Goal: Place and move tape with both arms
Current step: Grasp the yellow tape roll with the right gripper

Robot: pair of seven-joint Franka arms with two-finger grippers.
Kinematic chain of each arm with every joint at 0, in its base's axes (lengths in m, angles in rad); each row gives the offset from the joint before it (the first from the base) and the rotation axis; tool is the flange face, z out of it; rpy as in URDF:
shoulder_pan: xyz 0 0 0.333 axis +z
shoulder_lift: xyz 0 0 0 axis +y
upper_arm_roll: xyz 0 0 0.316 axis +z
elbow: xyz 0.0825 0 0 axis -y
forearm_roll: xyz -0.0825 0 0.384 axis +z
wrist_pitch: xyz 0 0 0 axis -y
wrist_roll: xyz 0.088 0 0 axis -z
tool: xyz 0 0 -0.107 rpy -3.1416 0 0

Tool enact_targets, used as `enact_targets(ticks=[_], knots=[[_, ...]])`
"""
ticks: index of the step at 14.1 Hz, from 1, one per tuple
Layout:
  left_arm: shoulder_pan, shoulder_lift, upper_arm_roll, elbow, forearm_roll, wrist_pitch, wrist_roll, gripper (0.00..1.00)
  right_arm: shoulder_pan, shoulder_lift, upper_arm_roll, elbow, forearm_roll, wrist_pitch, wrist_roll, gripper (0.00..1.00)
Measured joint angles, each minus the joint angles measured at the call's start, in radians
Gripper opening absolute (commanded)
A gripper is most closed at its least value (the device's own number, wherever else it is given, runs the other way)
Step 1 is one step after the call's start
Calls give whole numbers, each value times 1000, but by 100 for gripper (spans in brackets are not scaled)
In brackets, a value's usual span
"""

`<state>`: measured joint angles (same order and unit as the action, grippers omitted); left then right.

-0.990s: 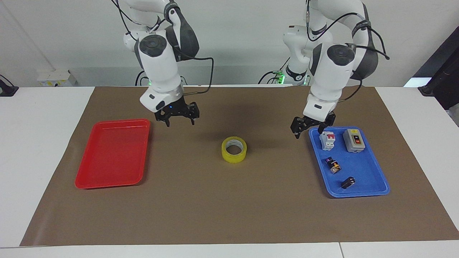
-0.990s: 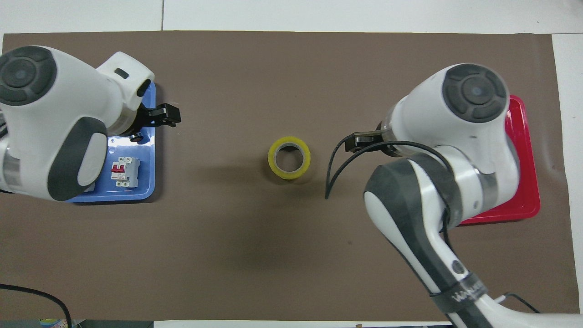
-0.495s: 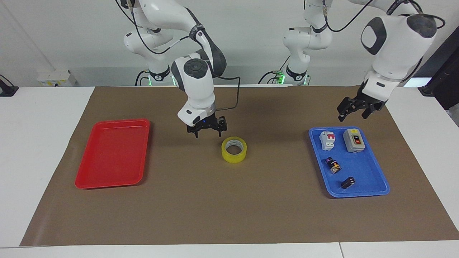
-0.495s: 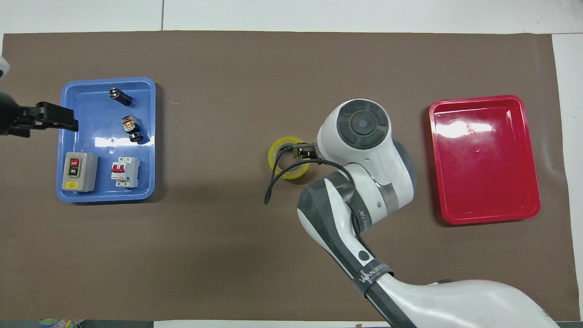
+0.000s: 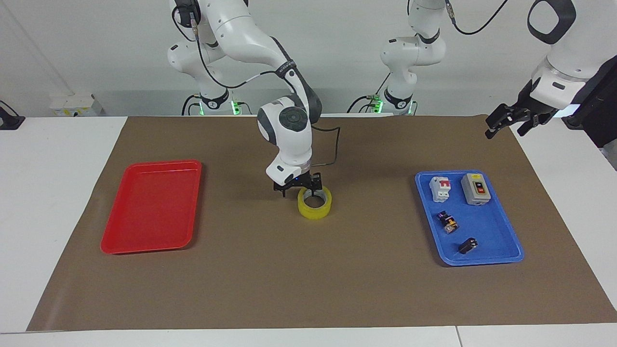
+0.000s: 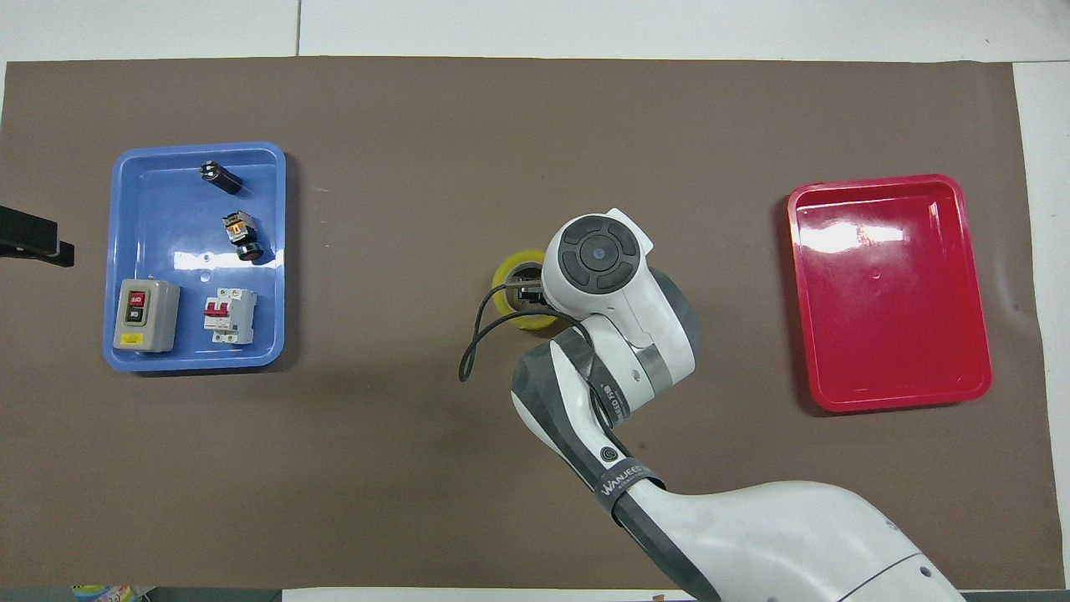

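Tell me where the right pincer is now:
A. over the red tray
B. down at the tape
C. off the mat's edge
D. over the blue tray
B: the right pincer is open and down at the tape, one fingertip over its core, one outside the ring.

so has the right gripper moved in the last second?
Yes. The right gripper has left the red tray's corner and come down at the tape, jaws open, one finger inside the ring. The tape has not shifted.
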<state>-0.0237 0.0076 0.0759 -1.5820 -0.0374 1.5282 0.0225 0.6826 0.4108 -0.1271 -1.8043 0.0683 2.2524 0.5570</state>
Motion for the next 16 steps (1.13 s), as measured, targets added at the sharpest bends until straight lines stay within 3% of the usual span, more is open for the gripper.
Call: enact_targets(ticks=[5, 10, 13, 14, 16], knots=[[0, 0, -6, -16, -1, -3, 0, 100, 0, 0, -2, -8, 0, 8, 0, 83], [0, -1, -10, -18, -1, -3, 0, 100, 1, 0, -2, -25, 0, 47, 0, 62], [0, -2, -10, -18, -1, -3, 0, 100, 1, 0, -2, -30, 0, 68, 0, 33], [0, -2, -10, -18, -1, -3, 0, 100, 1, 0, -2, -30, 0, 75, 0, 3], [0, -2, -10, -18, -1, -3, 0, 100, 1, 0, -1, -31, 0, 84, 0, 0]])
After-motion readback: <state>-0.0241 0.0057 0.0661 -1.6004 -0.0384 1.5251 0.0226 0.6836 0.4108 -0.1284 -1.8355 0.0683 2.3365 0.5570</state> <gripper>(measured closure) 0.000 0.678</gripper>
